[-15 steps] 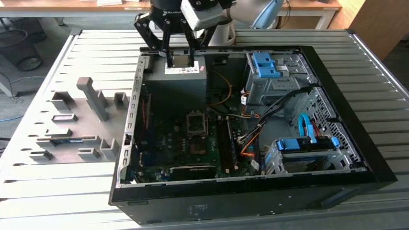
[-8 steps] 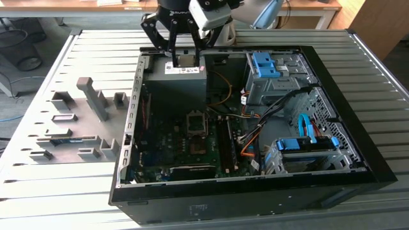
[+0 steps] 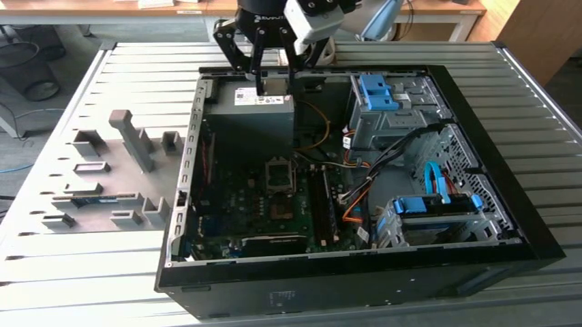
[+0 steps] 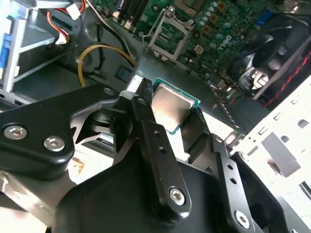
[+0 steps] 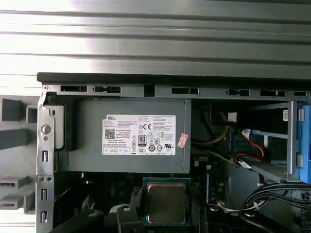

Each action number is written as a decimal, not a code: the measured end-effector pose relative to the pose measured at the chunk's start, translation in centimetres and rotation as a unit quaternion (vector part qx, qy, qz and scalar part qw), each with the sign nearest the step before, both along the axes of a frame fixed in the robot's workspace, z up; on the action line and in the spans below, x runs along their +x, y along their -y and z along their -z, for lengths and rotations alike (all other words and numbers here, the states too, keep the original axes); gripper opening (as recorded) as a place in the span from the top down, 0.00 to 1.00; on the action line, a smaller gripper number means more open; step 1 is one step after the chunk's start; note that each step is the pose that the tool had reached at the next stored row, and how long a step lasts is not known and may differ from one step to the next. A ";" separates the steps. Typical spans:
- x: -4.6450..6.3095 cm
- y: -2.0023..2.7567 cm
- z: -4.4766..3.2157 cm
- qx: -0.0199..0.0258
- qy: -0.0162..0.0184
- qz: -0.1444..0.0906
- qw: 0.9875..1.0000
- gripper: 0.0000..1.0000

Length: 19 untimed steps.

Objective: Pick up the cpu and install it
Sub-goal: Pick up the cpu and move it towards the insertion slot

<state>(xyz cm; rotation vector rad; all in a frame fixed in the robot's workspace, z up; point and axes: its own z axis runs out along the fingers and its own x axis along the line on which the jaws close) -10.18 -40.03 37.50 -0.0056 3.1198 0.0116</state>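
Note:
The cpu (image 4: pixel 171 107), a small square chip with a silver-grey top, sits between my black fingers (image 4: pixel 146 104) in both wrist views. My gripper (image 3: pixel 274 83) is shut on the cpu (image 5: pixel 166 203) by its edges. In the exterior view it hangs over the far end of the open computer case (image 3: pixel 509 204), just above the grey power supply (image 3: pixel 259 102). The empty processor socket (image 3: pixel 280 178) lies on the dark motherboard, nearer the case's middle. The socket (image 4: pixel 170 33) with its metal frame also shows in the second wrist view, beyond the chip.
The grey power supply with a white label (image 5: pixel 138 136) lies right under the chip. Blue drive cages (image 3: pixel 377 92) and cable bundles (image 3: pixel 364 184) fill the exterior view's right side of the case. A grey fixture plate with slots (image 3: pixel 109 170) lies on the table at that view's left.

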 end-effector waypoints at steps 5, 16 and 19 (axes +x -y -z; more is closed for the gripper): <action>0.7 0.00 0.02 0.001 0.000 0.000 1.000 0.53; 0.9 0.88 0.20 0.017 0.000 0.000 1.000 0.53; 0.9 1.54 0.70 0.019 0.000 0.000 1.000 0.53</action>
